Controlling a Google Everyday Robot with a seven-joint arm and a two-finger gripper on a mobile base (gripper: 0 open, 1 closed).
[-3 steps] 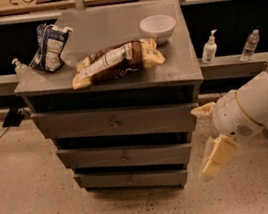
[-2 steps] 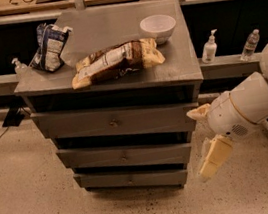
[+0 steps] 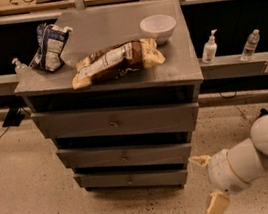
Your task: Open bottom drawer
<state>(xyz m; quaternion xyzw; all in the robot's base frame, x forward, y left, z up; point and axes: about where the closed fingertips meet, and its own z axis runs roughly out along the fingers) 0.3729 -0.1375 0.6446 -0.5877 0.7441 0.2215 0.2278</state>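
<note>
Hovering below the tabletop's (image 3: pixel 111 26) front right corner, the cream two-finger claw (image 3: pixel 207 184) is gaping empty beside the grey wooden bottom drawer (image 3: pixel 110 180), which is sitting unopened.

One raised camera looks down on the chest (image 3: pixel 120 83) front from nearby; the gripper (image 3: pixel 207 184) hangs low right, fingers apart.

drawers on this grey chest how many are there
3, stacked: top drawer, middle drawer under it, bottom drawer lowest. None seems hidden. The claw hangs open, low and right of the bottom drawer, not touching it.
</note>
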